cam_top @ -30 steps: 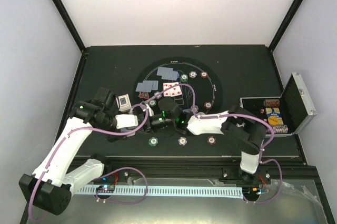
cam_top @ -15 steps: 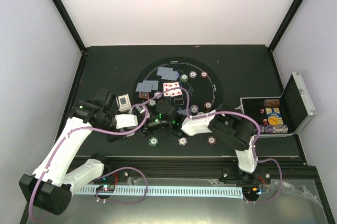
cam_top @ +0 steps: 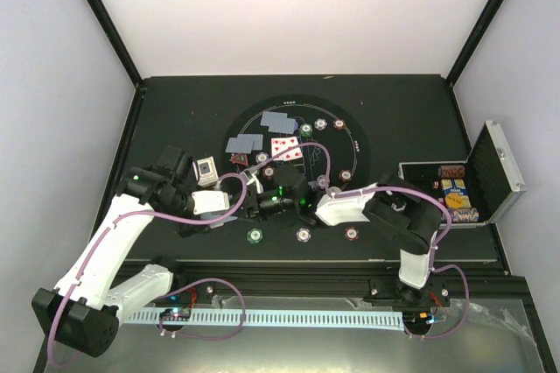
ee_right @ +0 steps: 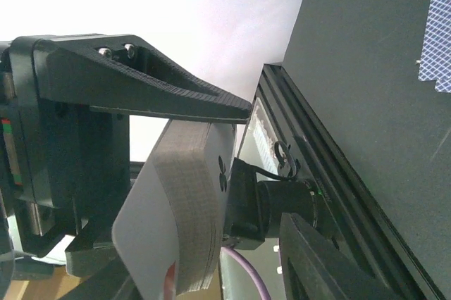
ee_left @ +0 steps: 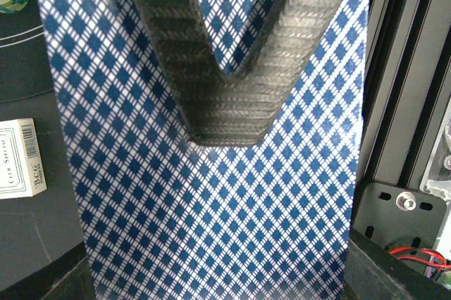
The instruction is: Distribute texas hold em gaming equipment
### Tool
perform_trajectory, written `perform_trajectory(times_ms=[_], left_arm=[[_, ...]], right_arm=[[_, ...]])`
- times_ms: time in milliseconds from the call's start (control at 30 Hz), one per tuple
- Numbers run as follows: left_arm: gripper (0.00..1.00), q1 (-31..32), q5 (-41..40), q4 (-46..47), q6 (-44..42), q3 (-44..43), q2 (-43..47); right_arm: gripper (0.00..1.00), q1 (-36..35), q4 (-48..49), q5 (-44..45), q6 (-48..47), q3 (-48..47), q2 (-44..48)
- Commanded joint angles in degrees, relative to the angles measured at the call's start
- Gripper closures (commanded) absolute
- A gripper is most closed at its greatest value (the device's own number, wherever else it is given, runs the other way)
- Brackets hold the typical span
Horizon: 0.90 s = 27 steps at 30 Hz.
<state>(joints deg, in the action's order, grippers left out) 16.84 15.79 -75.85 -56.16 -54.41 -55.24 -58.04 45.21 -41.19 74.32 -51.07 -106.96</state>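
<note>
My left gripper [cam_top: 255, 204] is shut on a deck of playing cards [ee_left: 211, 208]. A finger [ee_left: 225, 67] of my right gripper lies across the blue diamond-patterned back. My right gripper [cam_top: 283, 194] faces it closely. In the right wrist view the deck [ee_right: 194, 201] shows edge-on under the left finger [ee_right: 169, 96]. The right gripper [ee_right: 211, 265] has its jaws apart on either side of the deck's near end, and a white card face sticks out there. On the round mat [cam_top: 350, 110] lie blue-backed cards [cam_top: 278, 120], face-up cards [cam_top: 286, 147] and striped chips [cam_top: 320, 124].
A white card box [cam_top: 206, 169] lies left of the mat. An open silver-edged case [cam_top: 499, 167] with chips stands at the right. More chips [cam_top: 255, 235] sit along the mat's near edge. A black rail [ee_left: 394, 103] runs close beside the deck.
The right gripper reached left toward the deck, then shifted slightly back right, and its jaws narrowed. The left gripper kept still with the deck.
</note>
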Motion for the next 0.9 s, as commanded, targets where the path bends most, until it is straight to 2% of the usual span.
perform_trajectory(times_ms=[0, 167, 233, 400, 667, 767, 867], left_arm=[[0.98, -0.1, 1.0, -1.3, -0.8, -2.7, 0.5], [0.98, -0.1, 1.0, -0.9, -0.8, -2.3, 0.5], [0.99, -0.1, 1.0, -1.0, -0.8, -2.2, 0.5], [0.98, -0.1, 0.9, -1.0, -0.8, -2.0, 0.8], [0.99, -0.1, 0.6, -0.9, -0.8, -1.9, 0.8], [0.98, -0.1, 0.6, -1.0, -0.8, -1.9, 0.7], [0.98, -0.1, 0.4, -1.0, -0.8, -1.9, 0.7]], right_arm=[[0.63, 0.8, -3.7, 0.5, -1.5, 1.7, 2.4], [0.88, 0.9, -3.6, 0.5, -0.7, 2.3, 5.5], [0.93, 0.9, -3.9, 0.6, -0.6, 2.9, 6.5], [0.99, 1.5, -4.2, 0.4, -0.7, 4.6, 8.0], [0.99, 4.9, -6.3, -0.8, -2.2, 6.7, 12.8], [0.99, 8.7, -12.4, -2.5, -6.5, 6.6, 16.4], [0.99, 14.2, -24.8, -4.8, -15.2, 4.7, 20.3]])
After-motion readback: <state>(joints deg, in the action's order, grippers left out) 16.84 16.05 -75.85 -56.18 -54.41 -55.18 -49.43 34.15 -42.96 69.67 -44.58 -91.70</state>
